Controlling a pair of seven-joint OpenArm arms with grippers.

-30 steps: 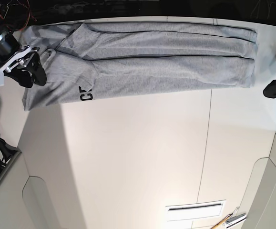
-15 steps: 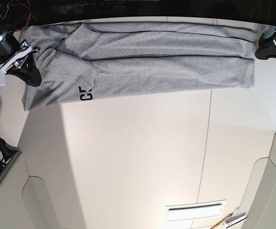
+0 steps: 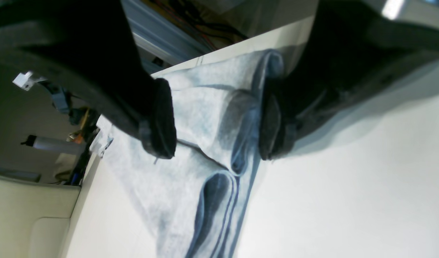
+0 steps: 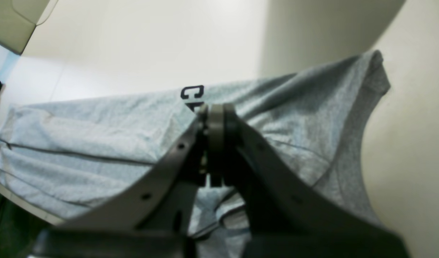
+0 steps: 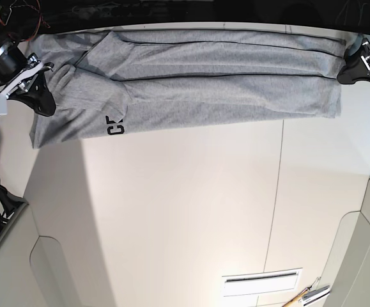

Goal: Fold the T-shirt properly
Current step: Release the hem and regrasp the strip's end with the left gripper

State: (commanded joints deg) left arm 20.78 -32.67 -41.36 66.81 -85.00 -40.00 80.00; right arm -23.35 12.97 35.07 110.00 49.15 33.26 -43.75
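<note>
Stretching across the far edge of the table (image 5: 172, 211) in the base view, the T-shirt (image 5: 204, 96) lies in a long folded strip, black letters near its left end. The left gripper (image 5: 358, 71) is at the strip's right end, the right gripper (image 5: 43, 96) over its left end.

In the left wrist view, the left gripper's fingers (image 3: 158, 118) stand wide apart, cloth visible between them.

In the right wrist view, the right gripper's fingertips (image 4: 219, 111) look narrowly closed above the grey cloth; whether they pinch any, I cannot tell.

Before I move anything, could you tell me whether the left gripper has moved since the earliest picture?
Yes, it has moved up the view, toward the T-shirt's right edge.
</note>
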